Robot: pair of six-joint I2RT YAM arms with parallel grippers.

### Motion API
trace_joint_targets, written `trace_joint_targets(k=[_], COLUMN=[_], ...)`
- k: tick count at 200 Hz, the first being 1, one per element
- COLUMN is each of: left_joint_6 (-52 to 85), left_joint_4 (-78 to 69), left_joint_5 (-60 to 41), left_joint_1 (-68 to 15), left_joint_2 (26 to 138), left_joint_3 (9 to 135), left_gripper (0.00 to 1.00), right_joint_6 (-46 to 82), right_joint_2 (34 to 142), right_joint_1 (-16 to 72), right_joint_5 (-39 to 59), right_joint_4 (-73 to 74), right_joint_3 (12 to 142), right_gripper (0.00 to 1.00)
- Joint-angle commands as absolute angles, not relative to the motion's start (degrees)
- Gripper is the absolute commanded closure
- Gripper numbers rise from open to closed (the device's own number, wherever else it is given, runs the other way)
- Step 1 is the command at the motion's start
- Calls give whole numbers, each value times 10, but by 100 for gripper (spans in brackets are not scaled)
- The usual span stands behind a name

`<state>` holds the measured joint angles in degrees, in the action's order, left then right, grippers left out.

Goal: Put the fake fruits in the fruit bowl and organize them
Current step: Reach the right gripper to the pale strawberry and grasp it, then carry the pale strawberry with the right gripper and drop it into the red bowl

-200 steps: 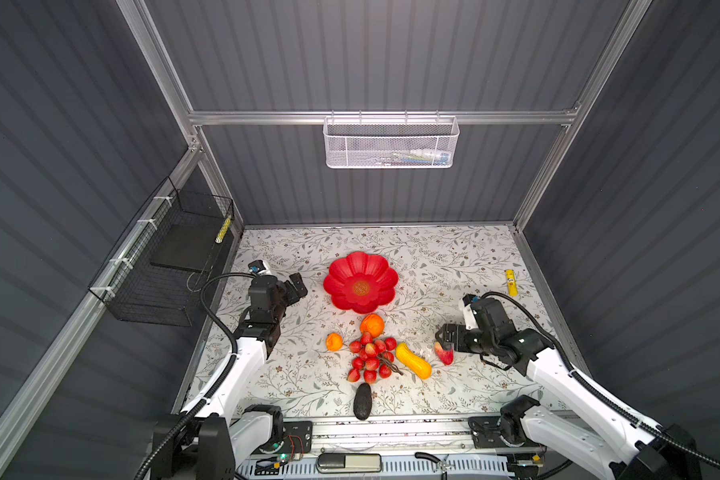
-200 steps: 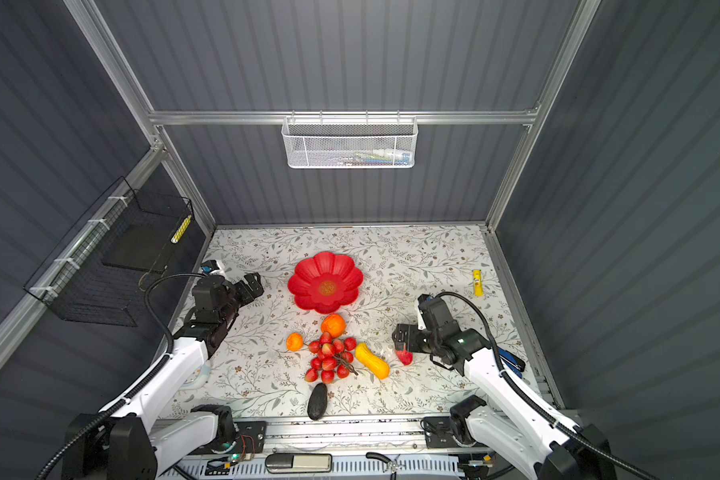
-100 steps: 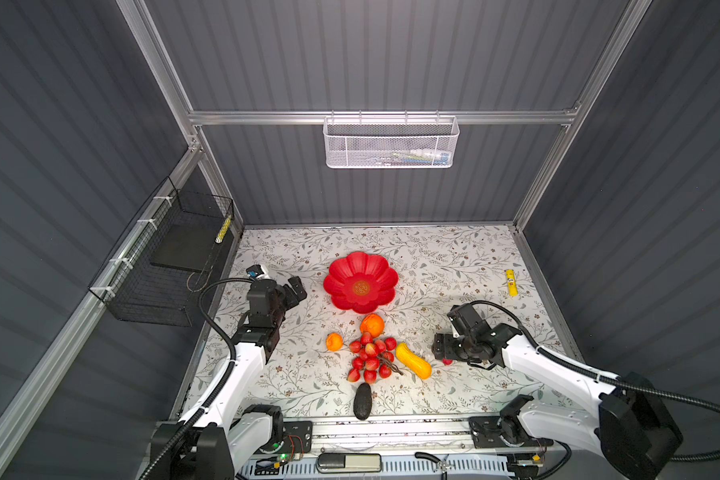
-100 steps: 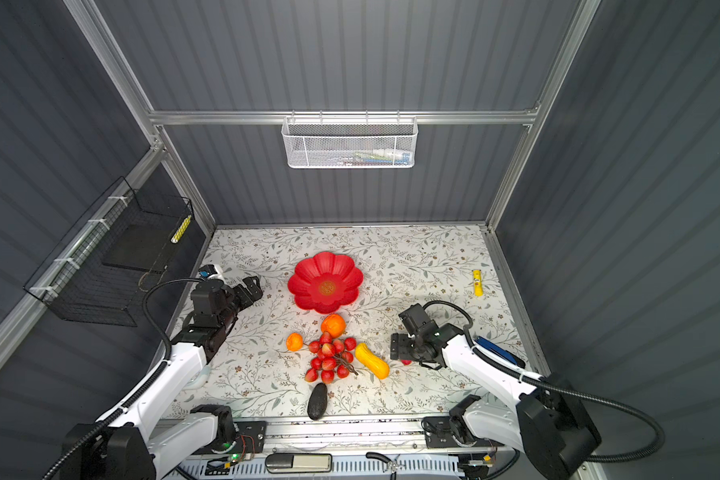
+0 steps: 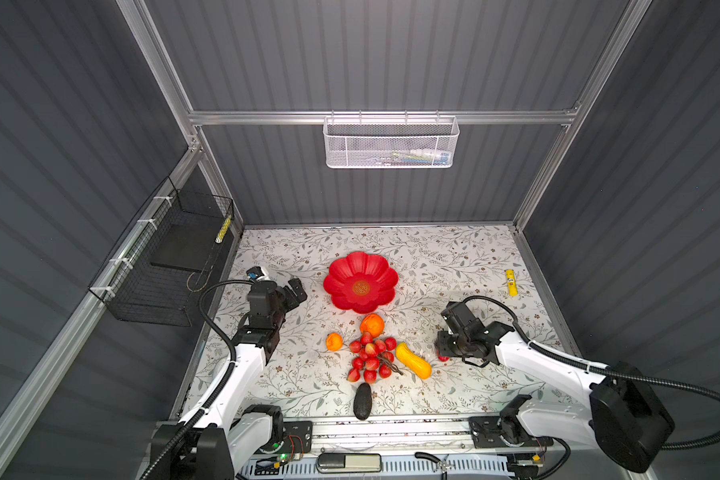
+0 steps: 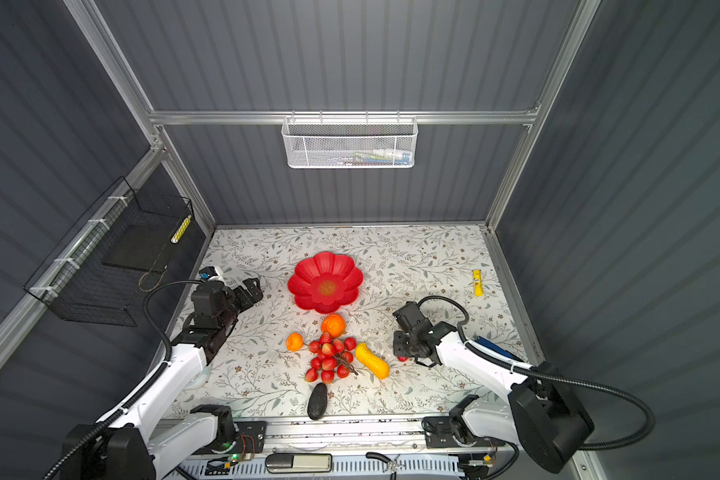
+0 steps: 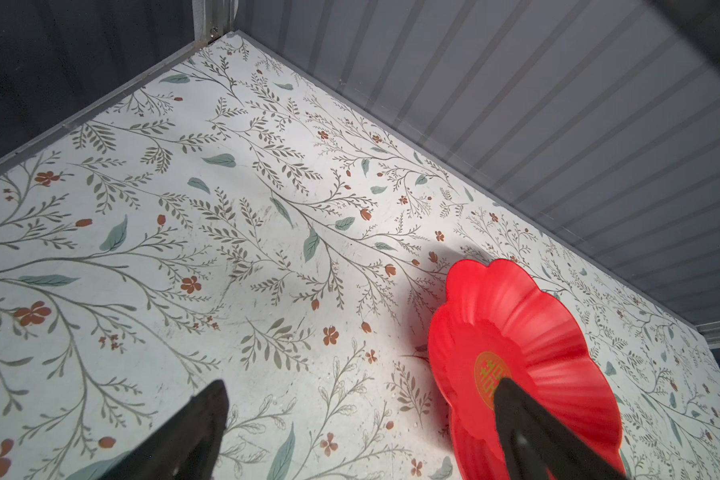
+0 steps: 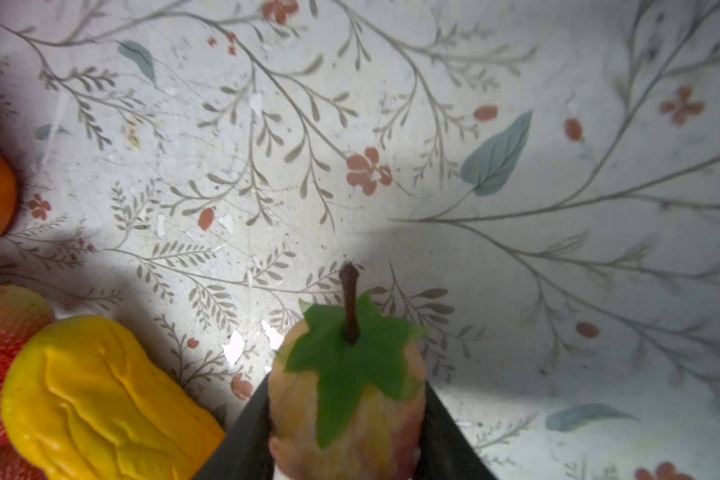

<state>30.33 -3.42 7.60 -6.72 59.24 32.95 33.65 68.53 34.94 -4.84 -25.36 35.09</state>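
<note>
The red flower-shaped fruit bowl (image 5: 341, 270) (image 6: 308, 274) (image 7: 558, 332) sits empty at mid-table. In front of it lie a big orange (image 5: 372, 324), a small orange (image 5: 334, 341), a red grape bunch (image 5: 371, 359), a yellow oblong fruit (image 5: 413, 360) (image 8: 100, 399) and a dark avocado (image 5: 362, 401). My right gripper (image 5: 443, 353) (image 8: 348, 415) is down on the table, shut on the red-yellow pointed fruit (image 8: 350, 399) (image 6: 402, 358), a jaw against each side. Its green leaf and stem face the wrist camera. My left gripper (image 5: 294, 291) (image 7: 360, 390) hangs open and empty left of the bowl.
A small yellow tube (image 5: 511, 282) lies at the right edge. A white mesh basket (image 5: 390, 143) hangs on the back wall and a black wire basket (image 5: 163, 266) on the left wall. A blue object (image 6: 493, 348) lies behind the right arm.
The right arm came down over the red-yellow pointed fruit and its jaws closed on it. The left arm barely moved and stayed open.
</note>
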Motion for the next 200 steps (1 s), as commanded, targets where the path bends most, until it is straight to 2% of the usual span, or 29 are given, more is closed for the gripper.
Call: trace_joint_targets(k=[1,30,67,96,135,200], left_joint_6=[314,327,356,361,360,379], left_joint_4=[-23,-24,-5,28,75,90], left_joint_5=[68,57,40,27,17,-14], left_joint_1=[-69,-69,-69,-69,-69,-69], left_joint_2=[576,576,570,545,511,514], left_joint_3=[318,310,313,311,307,295], left_gripper=[0,0,0,0,0,1], right_joint_6=[306,249,160,116,98,71], right_joint_2=[646,678,846,987,1120,1275], right_joint_1=[355,356,361,363,373,403], right_joint_5=[-89,-87,-46,-14,4,-8], right_joint_4=[-273,-233,-197,-243,-263,-333], right_joint_3=[410,504,674,813,934,1093], right_gripper=[63,63,63,63,62,60])
